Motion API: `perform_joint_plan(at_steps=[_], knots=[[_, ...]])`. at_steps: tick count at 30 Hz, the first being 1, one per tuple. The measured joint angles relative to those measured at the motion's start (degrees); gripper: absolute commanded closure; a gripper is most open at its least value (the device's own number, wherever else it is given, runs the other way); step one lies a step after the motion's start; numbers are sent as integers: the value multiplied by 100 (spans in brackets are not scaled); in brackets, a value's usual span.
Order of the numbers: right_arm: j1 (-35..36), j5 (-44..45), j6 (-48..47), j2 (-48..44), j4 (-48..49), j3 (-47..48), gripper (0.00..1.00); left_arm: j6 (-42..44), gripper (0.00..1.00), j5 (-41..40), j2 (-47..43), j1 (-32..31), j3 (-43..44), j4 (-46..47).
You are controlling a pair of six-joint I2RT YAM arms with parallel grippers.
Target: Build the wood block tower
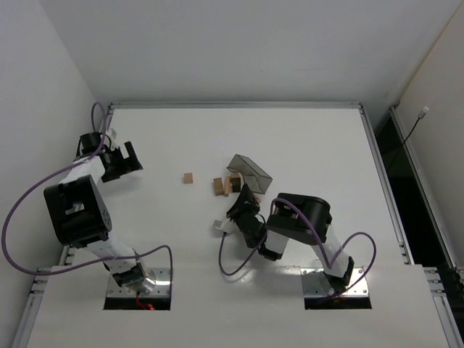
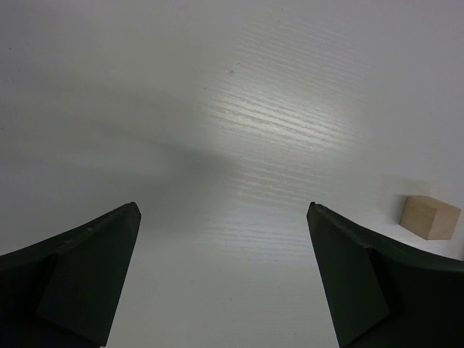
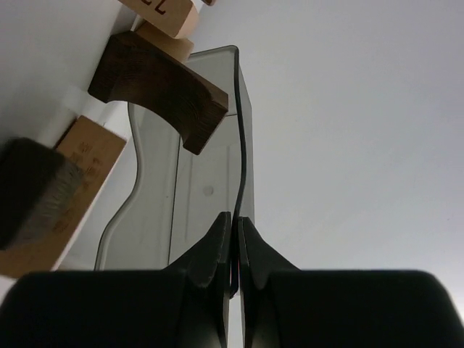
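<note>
No stacked tower shows; the wooden blocks lie loose. A small heap of tan and dark brown blocks [image 1: 225, 186] lies mid-table beside the dark translucent tray [image 1: 250, 168]. One tan cube [image 1: 188, 177] lies apart to the left and also shows in the left wrist view [image 2: 430, 217]. My right gripper [image 1: 245, 192] is shut on the tray's thin wall [image 3: 235, 145], which stands tipped up. A dark brown arch block [image 3: 163, 87] and tan blocks [image 3: 87, 156] lie just left of the tray. My left gripper [image 1: 123, 161] is open and empty over bare table at far left [image 2: 223, 210].
A small white piece [image 1: 220, 227] lies near the right arm's wrist. The table's raised rim [image 1: 232, 105] runs along the back, and a wall stands close on the left. Purple cables loop around both arms.
</note>
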Motion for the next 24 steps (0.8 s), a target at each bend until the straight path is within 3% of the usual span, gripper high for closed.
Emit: perform_joint_plan(at_steps=[7, 15, 21, 24], knots=[[-22, 13, -205, -20, -269, 302, 100, 70, 0, 35, -103, -20, -111, 153], [-122, 658, -293, -35, -844, 2063, 100, 343, 0, -566, -1196, -557, -588, 415], [-203, 1198, -201, -114, -872, 2907, 100, 404, 0, -848, -1307, -710, -632, 540], [-592, 1591, 188, -129, -962, 3458, 100, 415, 0, -876, -1307, -723, -654, 501]])
